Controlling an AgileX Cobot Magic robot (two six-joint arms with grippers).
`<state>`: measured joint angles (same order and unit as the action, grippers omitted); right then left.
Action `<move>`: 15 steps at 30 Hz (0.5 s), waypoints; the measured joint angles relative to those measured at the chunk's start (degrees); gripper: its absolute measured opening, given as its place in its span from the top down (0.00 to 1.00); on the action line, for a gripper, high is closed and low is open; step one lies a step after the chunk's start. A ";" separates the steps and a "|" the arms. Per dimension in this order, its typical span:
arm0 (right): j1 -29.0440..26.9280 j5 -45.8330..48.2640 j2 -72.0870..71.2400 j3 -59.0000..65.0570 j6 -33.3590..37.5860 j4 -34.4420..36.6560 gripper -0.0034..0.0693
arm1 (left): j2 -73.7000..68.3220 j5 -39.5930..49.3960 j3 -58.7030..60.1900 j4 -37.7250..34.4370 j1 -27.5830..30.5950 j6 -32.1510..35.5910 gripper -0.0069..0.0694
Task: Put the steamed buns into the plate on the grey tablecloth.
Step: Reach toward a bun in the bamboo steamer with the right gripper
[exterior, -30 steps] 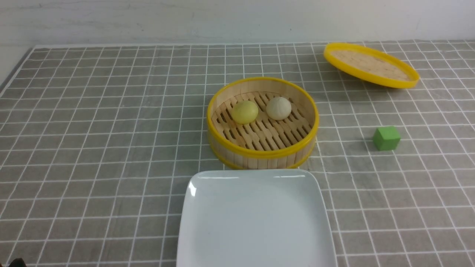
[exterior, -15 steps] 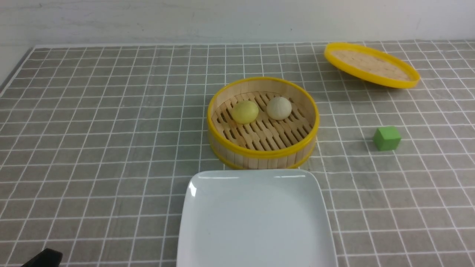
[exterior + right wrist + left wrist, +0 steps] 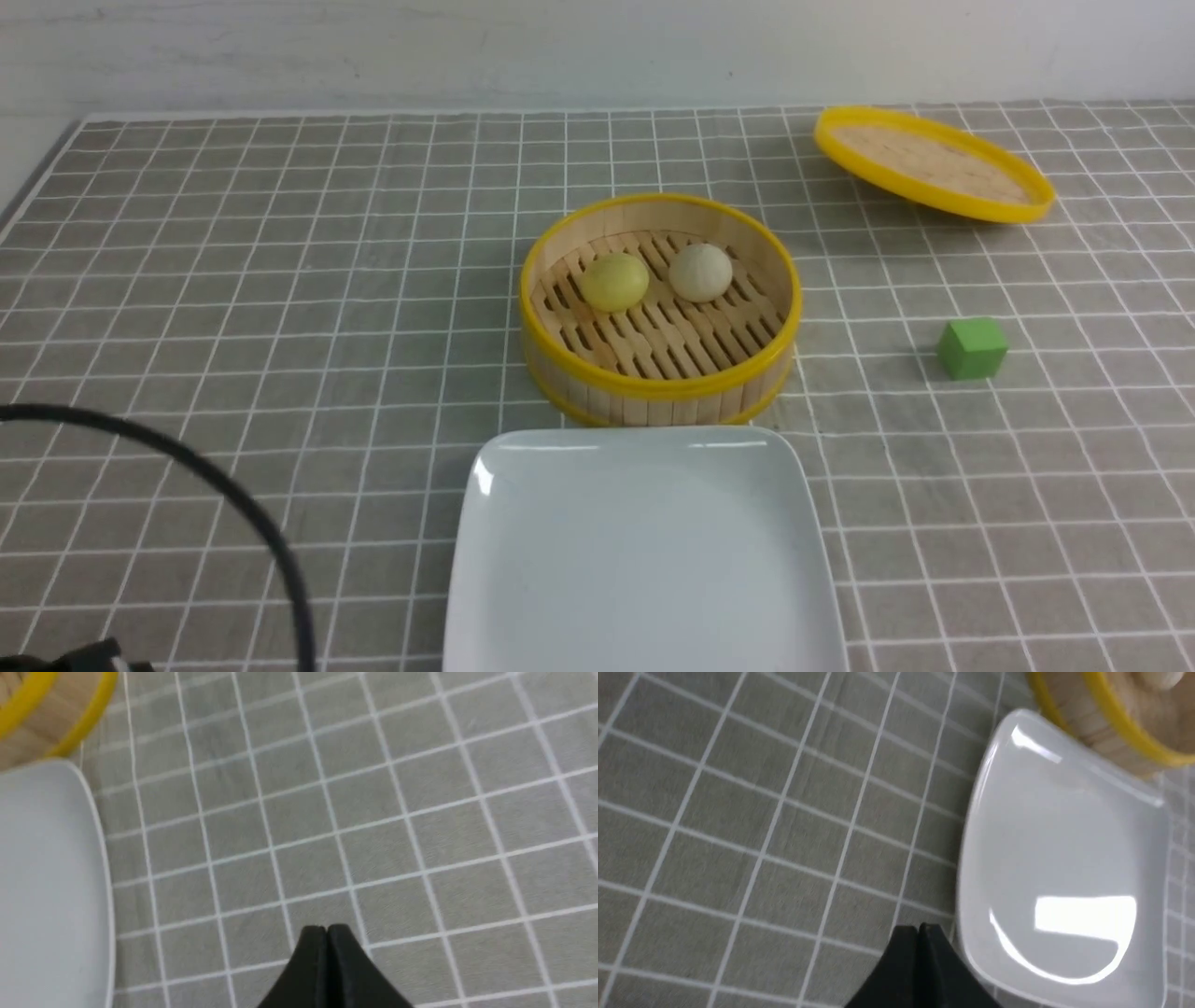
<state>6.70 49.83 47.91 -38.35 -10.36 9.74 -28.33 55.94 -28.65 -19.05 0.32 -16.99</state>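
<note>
Two steamed buns lie side by side in the round bamboo steamer (image 3: 579, 373): a pale yellow one (image 3: 615, 281) and an off-white one (image 3: 700, 272). The white square plate (image 3: 644, 551) sits just in front of the steamer on the grey tablecloth (image 3: 280, 308). My left gripper (image 3: 919, 927) is shut with nothing in it, hovering over the cloth beside the plate (image 3: 1064, 858). My right gripper (image 3: 326, 928) is shut and empty too, above the tablecloth (image 3: 373, 812) on the plate's (image 3: 46, 882) other side. Neither gripper shows in the front view.
The steamer's flat yellow-rimmed lid (image 3: 934, 163) lies tilted at the back right. A green cube (image 3: 972, 347) stands right of the steamer. A black cable (image 3: 233, 495) arcs over the front left corner, with a dark arm part (image 3: 84, 658) at the bottom edge.
A black cable has swung into the front left of the front view, and the dark arm part at the bottom left edge has shifted. Buns, steamer and plate have not moved.
</note>
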 joint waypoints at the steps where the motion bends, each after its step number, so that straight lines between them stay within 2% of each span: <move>1: 0.00 -0.09 2.86 -1.30 3.83 2.99 0.97 | -2.08 0.92 -0.81 0.00 0.00 1.21 0.91; 3: 0.00 -0.62 9.62 -4.98 11.84 10.88 0.95 | -6.65 1.46 -2.17 0.07 0.00 3.49 0.91; 4: 0.00 -0.72 10.27 -5.39 11.84 11.67 0.95 | -7.06 1.46 -2.17 0.07 0.00 3.68 0.91; 5: 0.00 -1.36 15.44 -9.33 18.60 17.29 0.92 | -10.20 1.26 -2.87 0.28 0.00 4.61 0.91; 7: 0.33 -2.05 21.84 -13.68 24.69 22.65 0.88 | -12.53 0.81 -3.09 0.40 0.00 4.95 0.91; 10: 1.92 -2.82 30.81 -21.00 32.32 26.83 0.77 | -14.98 0.06 -3.20 0.46 0.00 5.18 0.90; 11: 2.10 -2.82 31.44 -21.54 32.32 27.01 0.77 | -15.26 0.01 -3.22 0.46 0.00 5.18 0.90; 12: 3.84 -2.98 36.57 -26.80 34.67 27.61 0.69 | -16.03 -0.56 -3.27 0.46 0.00 5.25 0.89; 15: 6.59 -2.98 45.89 -35.70 35.91 26.82 0.59 | -16.93 -1.41 -3.34 0.46 0.00 5.32 0.88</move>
<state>13.28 46.85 93.80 -74.05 25.54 36.57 -45.26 54.53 -31.99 -18.59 0.32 -11.68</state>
